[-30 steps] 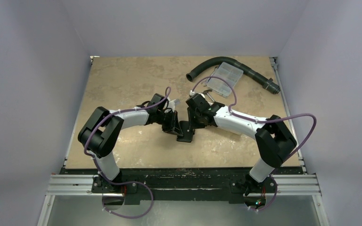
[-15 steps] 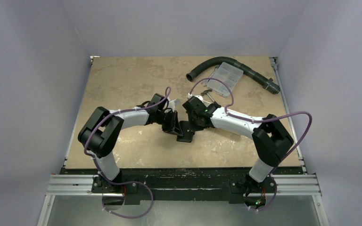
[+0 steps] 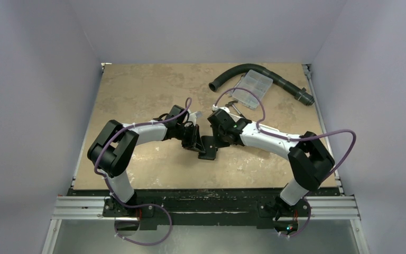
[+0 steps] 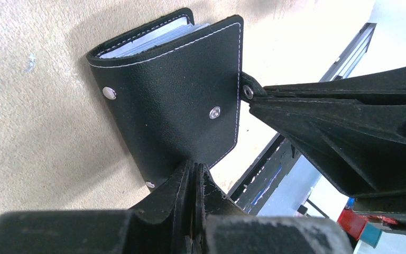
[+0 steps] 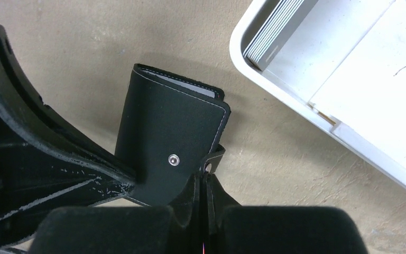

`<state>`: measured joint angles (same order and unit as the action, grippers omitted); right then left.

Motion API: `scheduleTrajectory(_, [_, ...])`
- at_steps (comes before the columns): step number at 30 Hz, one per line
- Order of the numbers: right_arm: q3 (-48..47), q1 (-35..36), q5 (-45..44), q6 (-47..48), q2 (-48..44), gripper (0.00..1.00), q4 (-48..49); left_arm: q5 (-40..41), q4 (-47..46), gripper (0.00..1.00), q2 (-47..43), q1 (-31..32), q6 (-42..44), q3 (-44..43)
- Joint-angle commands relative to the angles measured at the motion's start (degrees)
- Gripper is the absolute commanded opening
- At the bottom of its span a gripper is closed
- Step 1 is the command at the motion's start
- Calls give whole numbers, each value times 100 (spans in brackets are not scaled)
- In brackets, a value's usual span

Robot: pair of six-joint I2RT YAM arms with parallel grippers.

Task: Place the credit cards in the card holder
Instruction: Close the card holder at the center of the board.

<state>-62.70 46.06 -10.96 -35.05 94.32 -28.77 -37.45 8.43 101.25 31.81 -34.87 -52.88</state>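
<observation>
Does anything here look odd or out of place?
The card holder is folded closed, pinched by both the left gripper and the right gripper, while the cards sit on edge in the white tray. At the table's far right, a curved black hose with a clear box against it seems unrelated to the job.

The card holder looks like black grained leather (perhaps an imitation), matt, with white stitching and shiny metal snaps. The table is matt beige, a little rough. The tray is smooth white plastic.

Obstacle beside card holder: white tray, apparently close.
</observation>
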Motion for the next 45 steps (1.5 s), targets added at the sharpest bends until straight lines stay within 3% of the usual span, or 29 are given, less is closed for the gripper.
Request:
scheduleTrajectory(1, [411,-62,8,229,-570,0,637,182,76,0,149,40,98,26])
scheduleTrajectory(6, [1071,-438,634,308,-977,0,1325,187,77,0,148,42,108,31])
scheduleTrajectory(11, [2086,-599,1503,937,-1507,0,3139,186,71,0,136,44,98,32])
scheduleTrajectory(18, [2468,-822,2102,1253,-1305,0,4405,183,83,0,134,44,106,41])
scheduleTrajectory(34, [2380,-1022,3564,1701,-914,0,4530,186,89,0,140,44,114,21])
scheduleTrajectory(45, [2071,-1039,4009,1903,-348,0,4491,194,100,0,166,44,119,16])
